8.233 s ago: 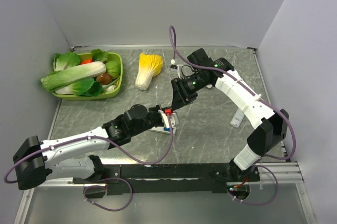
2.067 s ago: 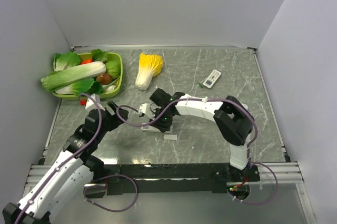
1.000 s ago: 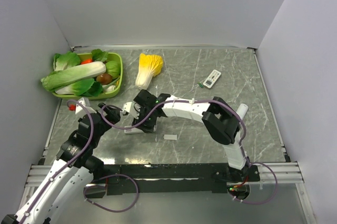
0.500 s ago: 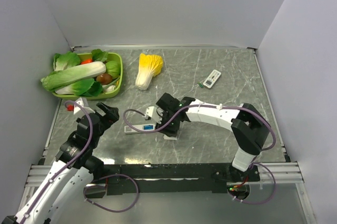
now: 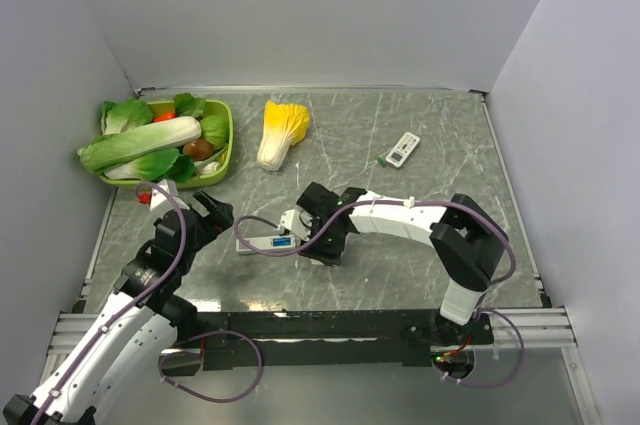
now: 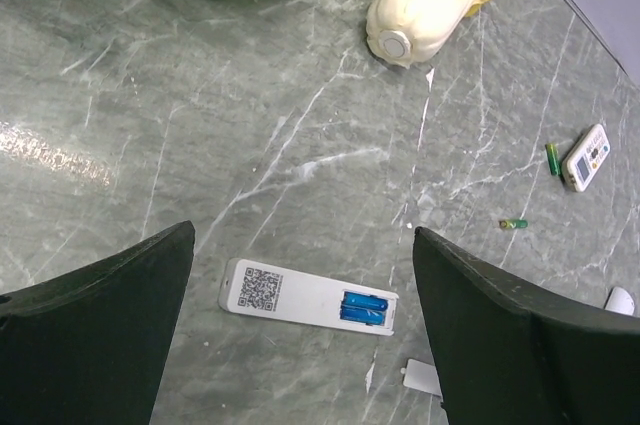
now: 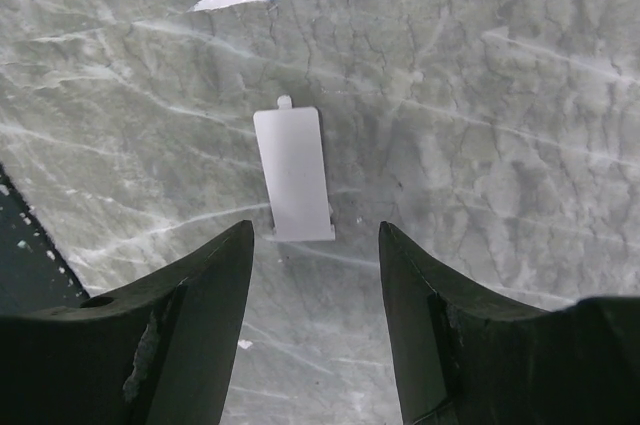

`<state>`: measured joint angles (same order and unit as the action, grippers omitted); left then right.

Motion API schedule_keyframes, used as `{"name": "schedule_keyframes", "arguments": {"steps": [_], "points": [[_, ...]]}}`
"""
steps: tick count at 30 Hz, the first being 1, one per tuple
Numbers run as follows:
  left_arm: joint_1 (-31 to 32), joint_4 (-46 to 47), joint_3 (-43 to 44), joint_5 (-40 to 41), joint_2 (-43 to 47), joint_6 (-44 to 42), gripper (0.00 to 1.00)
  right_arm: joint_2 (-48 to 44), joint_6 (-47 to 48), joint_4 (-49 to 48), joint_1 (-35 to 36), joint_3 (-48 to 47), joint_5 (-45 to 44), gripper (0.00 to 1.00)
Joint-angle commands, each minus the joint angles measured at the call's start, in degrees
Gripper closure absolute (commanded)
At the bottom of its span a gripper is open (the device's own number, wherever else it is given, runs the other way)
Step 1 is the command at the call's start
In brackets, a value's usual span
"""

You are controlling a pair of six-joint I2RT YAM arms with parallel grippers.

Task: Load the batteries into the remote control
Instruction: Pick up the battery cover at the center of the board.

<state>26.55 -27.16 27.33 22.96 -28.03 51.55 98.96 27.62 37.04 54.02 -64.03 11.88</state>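
**Batteries in, cover still off**

Two blue batteries [image 6: 363, 306] sit in the remote [image 6: 308, 297], which lies face down on the desk [image 6: 200, 145]. Its cover [image 7: 293, 174] lies loose nearby, under my right hand [image 7: 315, 245], partly open and empty. My left hand [image 6: 303, 235] hangs wide, empty. What's left, I judge: fitting the cover.

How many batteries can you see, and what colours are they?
Blue batteries, in the remote control: 2
Green batteries, lying loose: 2
Total: 4
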Motion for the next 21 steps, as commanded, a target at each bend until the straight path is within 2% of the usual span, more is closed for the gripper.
{"name": "schedule_keyframes", "arguments": {"steps": [1, 12, 21], "points": [[-0.09, 2.02, -0.7, -0.46, -0.97, -0.05, 0.06, 2.82, 1.39, -0.82, 0.47, -2.5, 0.07, 0.39], [-0.18, 2.98, -1.84, -1.51, -5.28, 2.33, 0.07, 5.89, 2.09, -0.39, 1.97, -3.82, -1.5, 0.41], [-1.32, 5.71, -1.67, -3.36, -10.37, 0.48, 0.07, 8.36, 2.71, 1.02, 3.72, -4.44, -2.3, 0.48]]}}
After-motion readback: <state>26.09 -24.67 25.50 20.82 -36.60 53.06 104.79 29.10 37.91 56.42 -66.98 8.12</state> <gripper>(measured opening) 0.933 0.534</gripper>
